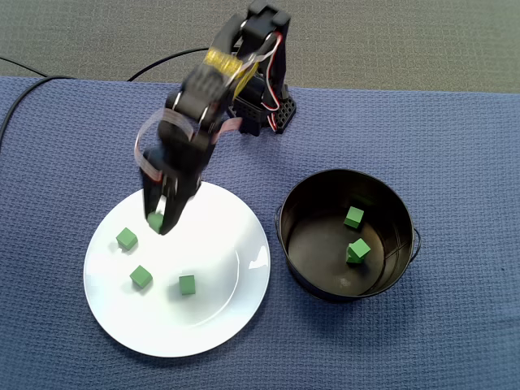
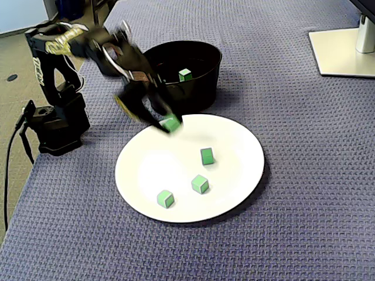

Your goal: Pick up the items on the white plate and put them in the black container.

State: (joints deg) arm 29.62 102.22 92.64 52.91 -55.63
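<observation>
Green cube (image 2: 171, 123) sits pinched in the closed hand (image 2: 164, 122) over the upper left of the white plate (image 2: 240, 140); three loose cubes (image 2: 200, 184) lie on it, three in the black container (image 1: 396, 207).

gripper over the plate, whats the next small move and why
Probably lift slightly and swing toward the black container: the gripper appears shut on a green cube over the white plate, so it looks ready to carry.
</observation>
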